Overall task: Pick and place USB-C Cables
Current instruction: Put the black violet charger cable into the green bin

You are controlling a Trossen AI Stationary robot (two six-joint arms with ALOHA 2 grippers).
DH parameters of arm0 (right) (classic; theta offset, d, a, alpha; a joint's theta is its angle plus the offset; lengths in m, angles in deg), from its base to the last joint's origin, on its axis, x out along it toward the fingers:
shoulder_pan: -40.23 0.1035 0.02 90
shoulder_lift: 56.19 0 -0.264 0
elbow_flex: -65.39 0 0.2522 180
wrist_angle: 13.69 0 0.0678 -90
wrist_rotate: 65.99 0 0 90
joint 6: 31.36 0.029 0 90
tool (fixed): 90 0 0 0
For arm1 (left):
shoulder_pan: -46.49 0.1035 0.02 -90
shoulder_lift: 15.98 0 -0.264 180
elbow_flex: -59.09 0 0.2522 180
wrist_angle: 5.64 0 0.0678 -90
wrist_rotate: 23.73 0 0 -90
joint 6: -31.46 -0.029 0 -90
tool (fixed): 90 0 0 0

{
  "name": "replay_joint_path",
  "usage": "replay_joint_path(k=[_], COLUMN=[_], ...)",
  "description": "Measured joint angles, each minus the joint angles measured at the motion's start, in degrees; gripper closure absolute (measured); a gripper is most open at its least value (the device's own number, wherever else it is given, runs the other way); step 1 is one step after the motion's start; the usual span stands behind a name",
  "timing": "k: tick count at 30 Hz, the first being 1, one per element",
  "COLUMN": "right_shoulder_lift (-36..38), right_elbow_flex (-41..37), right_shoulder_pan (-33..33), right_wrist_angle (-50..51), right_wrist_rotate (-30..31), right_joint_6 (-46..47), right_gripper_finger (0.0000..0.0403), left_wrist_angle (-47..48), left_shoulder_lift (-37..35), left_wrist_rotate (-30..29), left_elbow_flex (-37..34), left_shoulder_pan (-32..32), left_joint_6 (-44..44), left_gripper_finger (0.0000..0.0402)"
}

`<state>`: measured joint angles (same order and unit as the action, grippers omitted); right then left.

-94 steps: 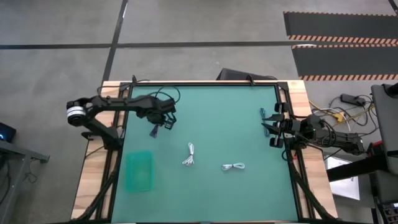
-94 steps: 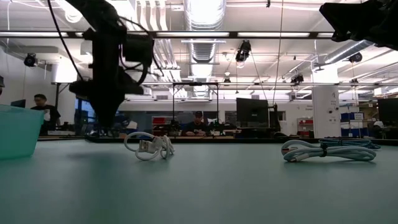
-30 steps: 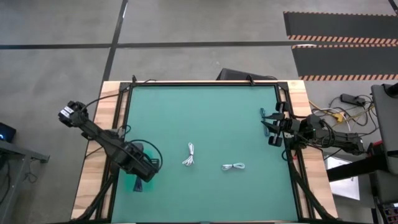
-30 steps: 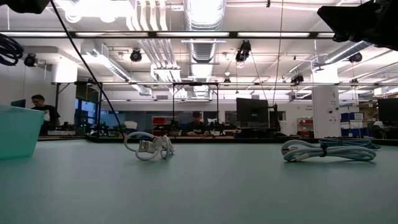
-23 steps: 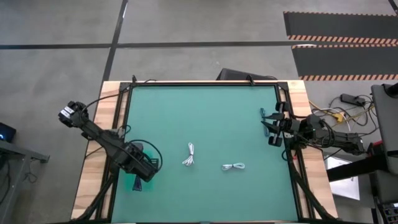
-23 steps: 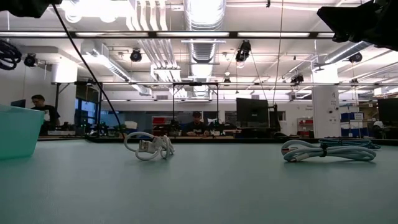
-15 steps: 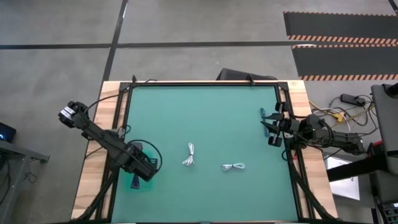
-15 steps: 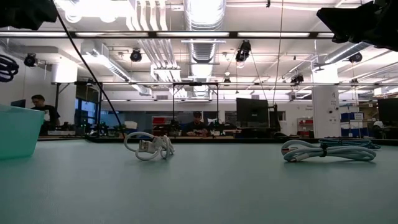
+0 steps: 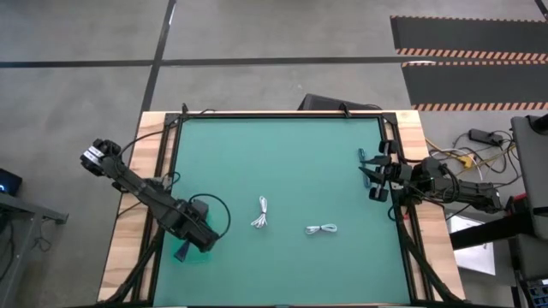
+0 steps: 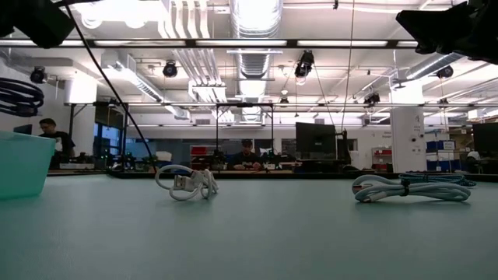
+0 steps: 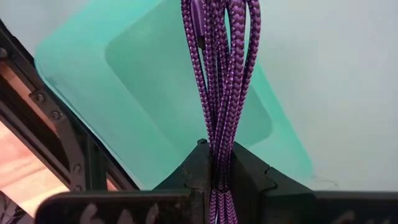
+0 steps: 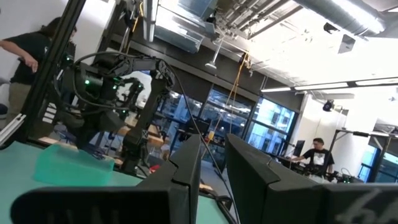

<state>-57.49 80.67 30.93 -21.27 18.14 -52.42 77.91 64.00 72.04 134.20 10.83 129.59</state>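
Two white coiled USB-C cables lie flat on the green table, one near the middle (image 9: 262, 213) (image 10: 185, 183), one right of it (image 9: 322, 229) (image 10: 411, 188). My left gripper (image 9: 183, 249) (image 11: 218, 163) is above the teal bin (image 9: 202, 255) (image 11: 155, 81) at the table's near left, shut on a purple braided cable (image 11: 221, 62) (image 10: 19, 97). My right gripper (image 9: 370, 175) (image 12: 214, 180) waits open at the table's right edge, away from both white cables. My left gripper pinches the purple cable's bundled strands (image 11: 219, 155) between its two fingers, coming from above and pointing down. Several strands run together through the fingers. The looped bundle hangs below them, lifted clear, over the inside of the teal bin.
The bin's wall (image 10: 19, 163) stands at the low view's left edge. Black frame rails (image 9: 163, 197) run along the table's sides. People (image 12: 317, 158) sit in the room beyond the table. Open green surface lies around both white cables.
My left gripper has risen a little and moved well across the table to above the teal bin. The purple cable stays in its hold, and its loops hang higher at the low view's left edge. The white cables and my right arm have kept still.
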Motion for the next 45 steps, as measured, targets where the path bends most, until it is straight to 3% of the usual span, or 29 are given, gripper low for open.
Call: replay_joint_path(k=[15, 45], right_shoulder_lift=[0.0, 0.0], right_elbow_flex=[0.0, -0.02], right_shoulder_pan=[0.02, 0.0], right_wrist_angle=[0.07, 0.52], right_wrist_rotate=[0.0, 0.0], right_joint_6=[0.0, 0.02], right_gripper_finger=[0.0339, 0.0339], left_wrist_angle=[-0.32, -1.27], left_shoulder_lift=[-0.07, -0.09], left_wrist_rotate=[0.24, -0.08], left_elbow_flex=[-3.69, -3.85], left_shoulder_pan=[-0.08, -1.31], left_joint_6=[0.47, -2.53], left_gripper_finger=[0.0379, 0.0379])
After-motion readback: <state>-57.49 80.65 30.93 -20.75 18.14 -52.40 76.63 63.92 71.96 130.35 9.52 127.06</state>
